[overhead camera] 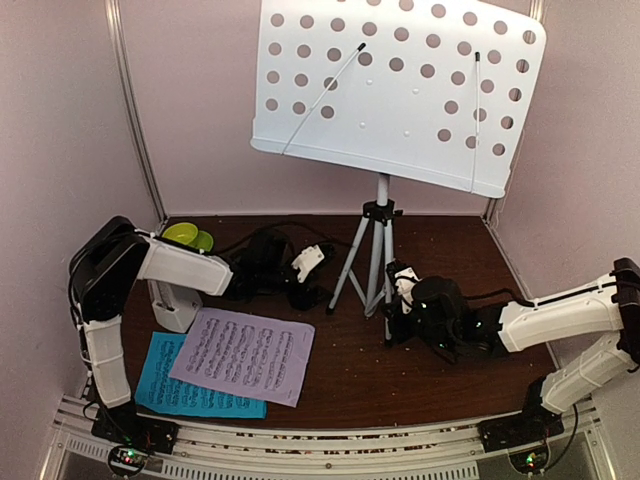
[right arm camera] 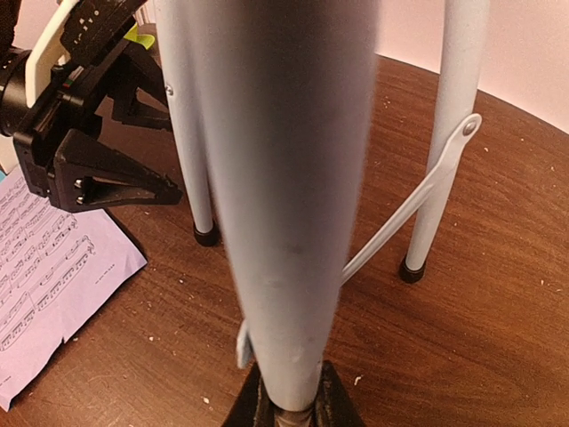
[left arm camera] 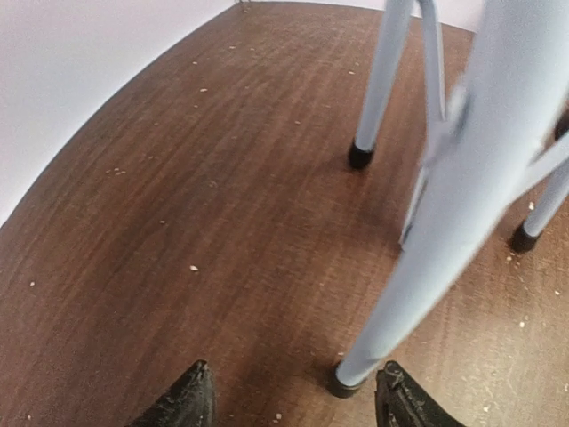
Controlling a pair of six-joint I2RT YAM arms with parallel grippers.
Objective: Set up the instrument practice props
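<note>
The white perforated music stand [overhead camera: 400,85] rises on its silver tripod [overhead camera: 377,255] at mid-table. My right gripper [overhead camera: 392,318] [right arm camera: 292,411] is shut on the tripod's near leg [right arm camera: 284,178], low down by the foot. My left gripper [overhead camera: 312,292] [left arm camera: 293,393] stands open at the left leg [left arm camera: 444,222], whose black foot [left arm camera: 342,381] sits just beyond and below the jaws, towards the right finger. A lilac music page [overhead camera: 243,355] [right arm camera: 44,276] lies flat, overlapping a cyan page [overhead camera: 190,392]. The white metronome [overhead camera: 172,305] stands partly hidden under my left arm.
A lime-green bowl [overhead camera: 185,236] sits at the back left by the wall. Pink walls close in on the left, the back and the right. Black cables trail behind the left gripper. Crumbs dot the brown tabletop [overhead camera: 340,380].
</note>
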